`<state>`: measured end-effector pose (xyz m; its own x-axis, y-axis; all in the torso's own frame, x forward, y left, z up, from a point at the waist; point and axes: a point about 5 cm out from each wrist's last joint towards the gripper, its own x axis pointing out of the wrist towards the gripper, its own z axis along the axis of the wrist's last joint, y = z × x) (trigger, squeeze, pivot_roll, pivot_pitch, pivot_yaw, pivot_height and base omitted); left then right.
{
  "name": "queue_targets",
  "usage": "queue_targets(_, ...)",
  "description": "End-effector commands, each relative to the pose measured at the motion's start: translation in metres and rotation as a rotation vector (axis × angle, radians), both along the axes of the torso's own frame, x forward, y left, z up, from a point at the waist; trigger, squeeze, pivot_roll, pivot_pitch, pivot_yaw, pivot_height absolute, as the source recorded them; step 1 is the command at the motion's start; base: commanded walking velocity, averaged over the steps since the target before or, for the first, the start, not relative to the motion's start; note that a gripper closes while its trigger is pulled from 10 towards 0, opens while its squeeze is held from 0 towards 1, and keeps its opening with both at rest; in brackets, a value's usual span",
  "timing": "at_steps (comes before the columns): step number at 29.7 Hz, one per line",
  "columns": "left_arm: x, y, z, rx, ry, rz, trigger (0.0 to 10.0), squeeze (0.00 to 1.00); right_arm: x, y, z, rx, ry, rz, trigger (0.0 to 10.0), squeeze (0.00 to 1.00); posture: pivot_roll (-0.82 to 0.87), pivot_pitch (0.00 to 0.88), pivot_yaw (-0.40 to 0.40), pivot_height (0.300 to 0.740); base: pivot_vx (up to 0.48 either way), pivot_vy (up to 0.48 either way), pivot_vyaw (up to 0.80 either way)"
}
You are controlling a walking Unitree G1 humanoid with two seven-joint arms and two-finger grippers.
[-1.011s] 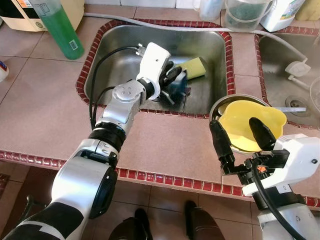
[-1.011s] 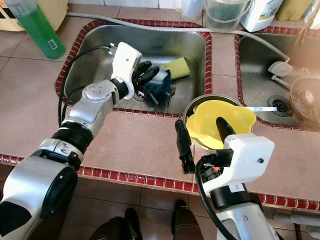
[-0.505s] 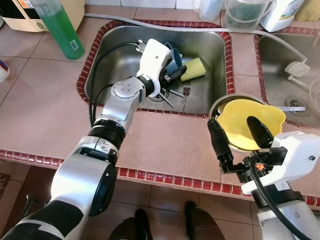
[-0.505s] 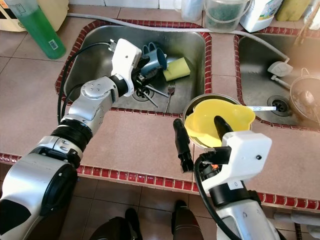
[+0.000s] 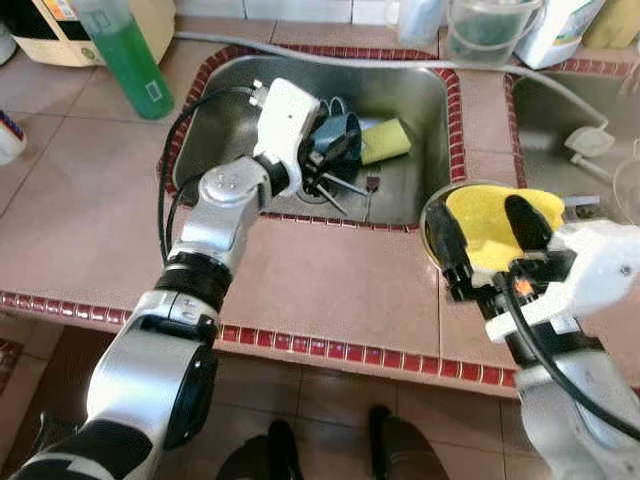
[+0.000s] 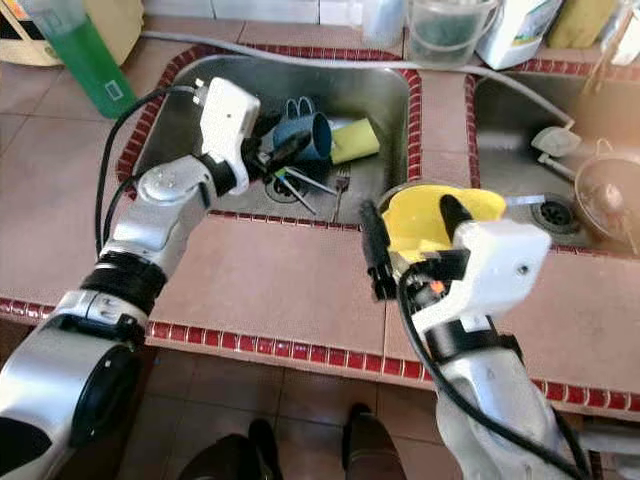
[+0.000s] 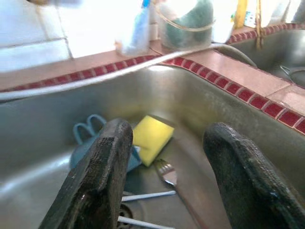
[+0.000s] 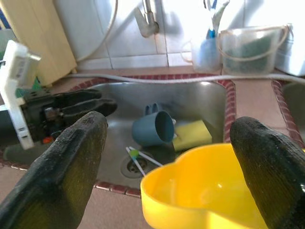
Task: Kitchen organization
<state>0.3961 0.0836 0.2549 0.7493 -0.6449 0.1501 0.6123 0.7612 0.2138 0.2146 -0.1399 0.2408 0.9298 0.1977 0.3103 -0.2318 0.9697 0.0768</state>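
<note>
While the right gripper (image 5: 490, 235) is hovering open over the yellow bowl (image 5: 495, 235) on the counter's right, gripping nothing, the left gripper (image 6: 278, 152) is backing off empty, fingers parted, having tipped the blue mug (image 6: 307, 132) onto its side in the middle of the sink; the mug probably needs regrasping.

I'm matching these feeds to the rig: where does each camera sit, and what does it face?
Eye views: on the head, looking down at the sink; both silver arms show.
Left wrist view: along the open left gripper, facing the yellow sponge and fork.
Right wrist view: along the open right gripper, over the yellow bowl.
Shared: the blue mug and sponge.
</note>
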Motion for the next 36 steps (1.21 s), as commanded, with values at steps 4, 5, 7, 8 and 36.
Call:
queue_targets(4, -0.006, 0.014, 0.003, -0.027, -0.017, 0.041, 10.0, 0.0, 0.01, -0.003, 0.001, 0.006, -0.023, 0.014, 10.0, 0.0, -0.31, 0.18, 0.023, 0.732, 0.0, 0.0, 0.0)
queue_targets(5, -0.008, 0.017, 0.002, -0.027, -0.021, 0.05, 10.0, 0.0, 0.014, -0.003, 0.001, 0.004, -0.029, 0.021, 10.0, 0.0, -0.3, 0.17, 0.014, 0.732, 0.0, 0.0, 0.0)
queue_targets(7, -0.009, 0.018, 0.002, -0.027, -0.022, 0.054, 10.0, 0.0, 0.016, -0.003, 0.001, 0.004, -0.032, 0.024, 10.0, 0.0, -0.3, 0.17, 0.014, 0.732, 0.0, 0.0, 0.0)
queue_targets(8, -0.012, 0.021, 0.003, -0.024, -0.03, 0.06, 10.0, 0.0, 0.02, -0.004, 0.001, 0.001, -0.041, 0.027, 10.0, 0.0, -0.28, 0.16, 0.005, 0.732, 0.0, 0.0, 0.0)
queue_targets(36, -0.052, 0.044, -0.052, -0.258, -0.012, 0.437, 10.0, 0.0, 0.09, -0.024, -0.02, -0.125, -0.201, -0.344, 10.0, 0.0, -0.22, 0.009, -0.032, 0.732, 0.0, 0.0, 0.0)
